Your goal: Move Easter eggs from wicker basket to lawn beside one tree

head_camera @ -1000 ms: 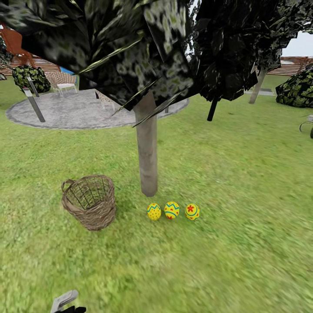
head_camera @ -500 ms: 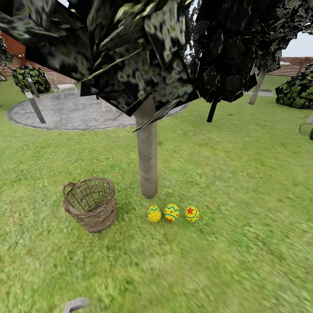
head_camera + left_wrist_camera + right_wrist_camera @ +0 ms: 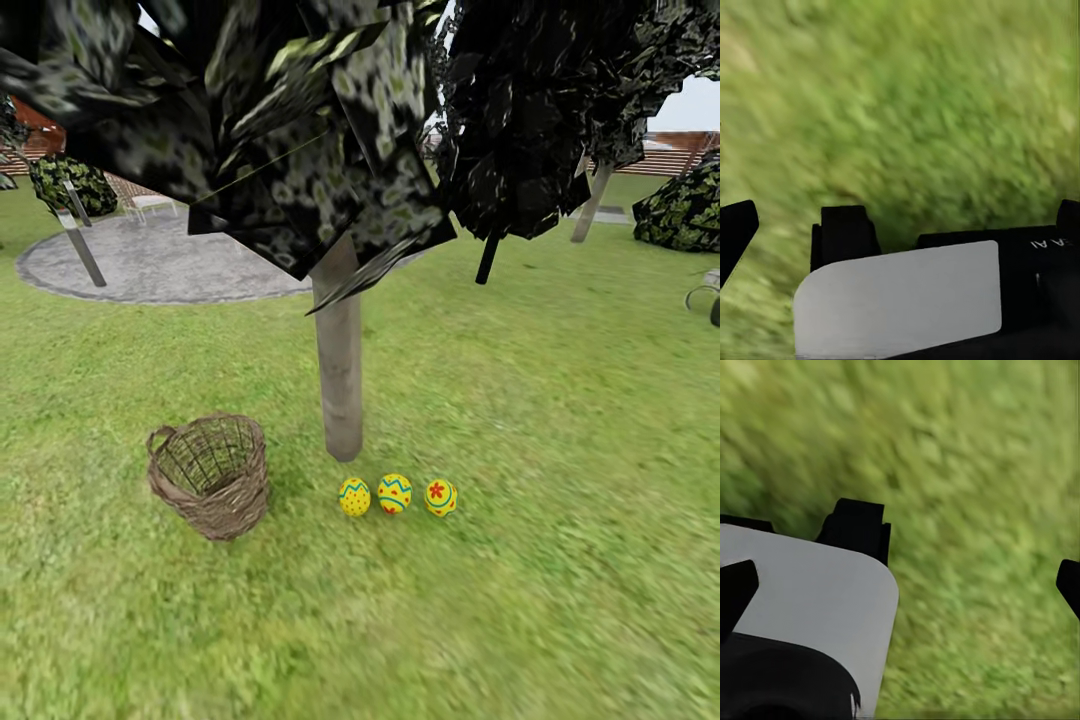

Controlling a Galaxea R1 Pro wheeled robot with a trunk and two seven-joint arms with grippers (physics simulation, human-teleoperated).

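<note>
So the three eggs [image 3: 395, 495] are sitting in a neat row on the grass [image 3: 560, 520] just below center of the head view, right at the foot of the tree trunk [image 3: 339, 370]. The basket [image 3: 210, 476] stands to the left of them, lower left-center of the frame, leaning a bit, and from what I can see through the open top it looks empty. The grey patio [image 3: 160, 265] is way off in the upper left. My read is the job is not done yet.

Handling-wise: I'd guess the eggs are light, hard and smooth, so they'd squirt out of a pinch or roll on the grass. Best bet is gripping across the fat middle, gently. The basket looks light and a little springy; the thick braided rim is the spot to grab.

Claws: the left gripper [image 3: 892, 247] and the right gripper [image 3: 900, 562] each hang over bare grass with dark fingertips spread wide apart and nothing between them, so both released.
</note>
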